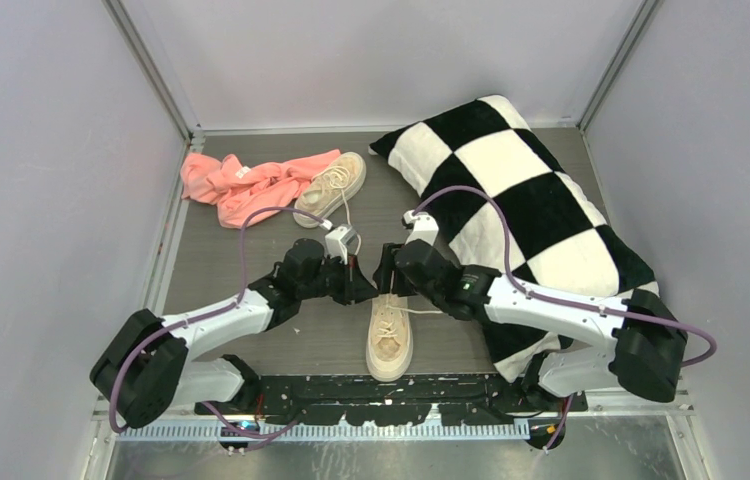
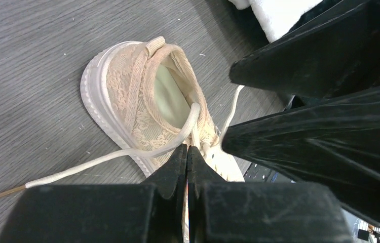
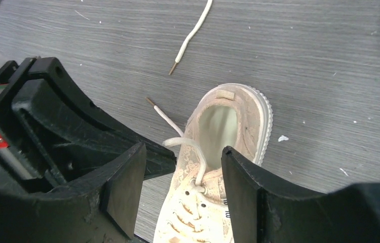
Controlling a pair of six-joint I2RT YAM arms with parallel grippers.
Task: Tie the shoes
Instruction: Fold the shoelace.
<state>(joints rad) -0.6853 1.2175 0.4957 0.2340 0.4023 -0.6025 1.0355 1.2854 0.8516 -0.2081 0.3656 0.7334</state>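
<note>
Sneaker (image 1: 389,338) in work lies at the near edge of the table (image 1: 201,250), long axis pointing away from the arms, heel at the far end under both grippers; the second shoe (image 1: 331,188) rests well apart by the pink cloth (image 1: 241,185). The left gripper (image 2: 186,149) is closed, it seems on the lace (image 2: 102,159), while the right gripper (image 3: 183,152) stands with jaws apart above the eyelets (image 3: 193,202). Only the top view shows both shoes.

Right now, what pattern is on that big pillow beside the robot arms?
Black-and-white checks. The pillow shows best in the top external view.
</note>
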